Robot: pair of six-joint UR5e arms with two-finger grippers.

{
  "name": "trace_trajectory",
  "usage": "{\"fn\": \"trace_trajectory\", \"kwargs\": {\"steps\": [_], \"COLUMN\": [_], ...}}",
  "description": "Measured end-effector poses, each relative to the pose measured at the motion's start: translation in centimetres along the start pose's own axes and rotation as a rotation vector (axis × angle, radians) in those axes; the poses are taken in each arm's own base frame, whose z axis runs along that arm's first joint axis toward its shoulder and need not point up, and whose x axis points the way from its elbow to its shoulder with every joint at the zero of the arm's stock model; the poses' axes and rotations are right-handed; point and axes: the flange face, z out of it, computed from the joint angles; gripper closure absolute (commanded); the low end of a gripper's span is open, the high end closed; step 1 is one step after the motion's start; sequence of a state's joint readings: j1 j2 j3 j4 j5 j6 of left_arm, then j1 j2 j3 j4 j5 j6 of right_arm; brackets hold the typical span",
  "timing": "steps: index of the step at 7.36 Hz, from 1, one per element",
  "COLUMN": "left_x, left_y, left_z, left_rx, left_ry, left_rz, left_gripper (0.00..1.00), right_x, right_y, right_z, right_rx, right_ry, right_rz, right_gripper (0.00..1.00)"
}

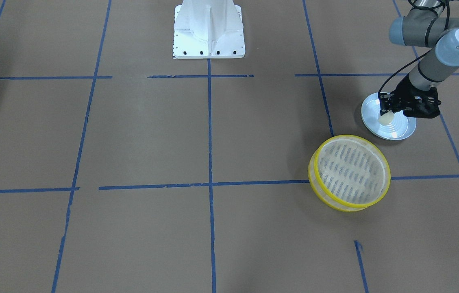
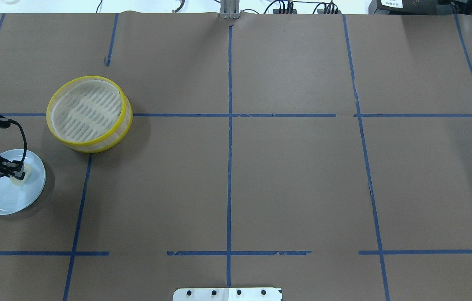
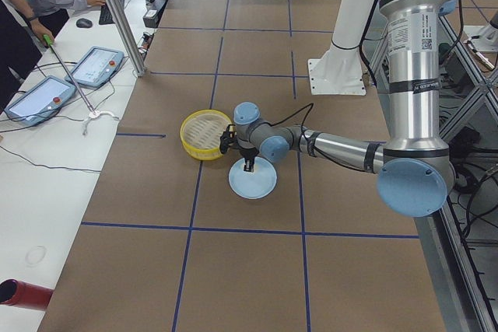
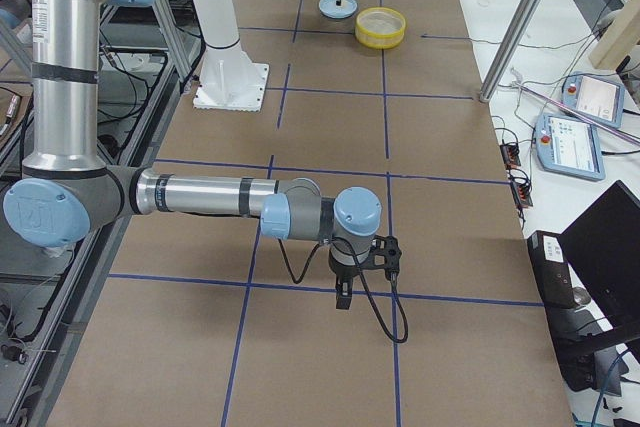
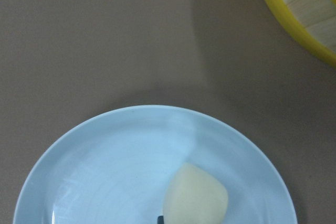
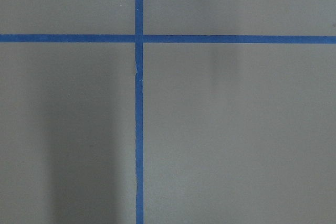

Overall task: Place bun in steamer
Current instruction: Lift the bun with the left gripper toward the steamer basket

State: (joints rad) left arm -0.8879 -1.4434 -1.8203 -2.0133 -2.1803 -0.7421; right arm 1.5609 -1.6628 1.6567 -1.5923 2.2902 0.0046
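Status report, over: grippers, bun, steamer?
Left gripper at small cream-white bun on pale blue plate, grip unclear. Right gripper far off, unclear. Round yellow-rimmed steamer empty, nothing between.

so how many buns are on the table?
1. The bun lies on the blue plate, at the left gripper, near the steamer, which holds none. No others visible.

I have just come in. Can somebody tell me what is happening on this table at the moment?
The robot's left arm reaches over a pale blue plate, with the left gripper down at the bun that lies on it. Whether the fingers already pinch the bun is unclear. The steamer stands empty close beside the plate, not touching it. The right gripper hangs above the table, far away.
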Motion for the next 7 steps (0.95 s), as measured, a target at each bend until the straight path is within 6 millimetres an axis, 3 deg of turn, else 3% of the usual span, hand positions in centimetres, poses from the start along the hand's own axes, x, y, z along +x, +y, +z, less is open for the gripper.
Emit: {"fn": "trace_trajectory", "kwargs": {"steps": [2, 4, 7], "left_x": [0.1, -0.4, 4.3], "left_y": [-0.4, -2.7, -9.6], "left_z": [-4.9, -11.1, -20.1], "left_rx": [0.026, 0.033, 0.039], "left_ry": [0.022, -0.032, -0.081], "left_rz": [-0.002, -0.007, -0.074], "left_gripper": [0.71, 0.70, 0.70], "right_x": [0.0, 0.0, 0.0], "right_y": [0.0, 0.0, 0.0], "right_z": [0.0, 0.0, 0.0], "right_rx": [0.000, 0.000, 0.000], "right_ry": [0.000, 0.000, 0.000], "right_rz": [0.000, 0.001, 0.000], "right_gripper": [0.00, 0.00, 0.00]}}
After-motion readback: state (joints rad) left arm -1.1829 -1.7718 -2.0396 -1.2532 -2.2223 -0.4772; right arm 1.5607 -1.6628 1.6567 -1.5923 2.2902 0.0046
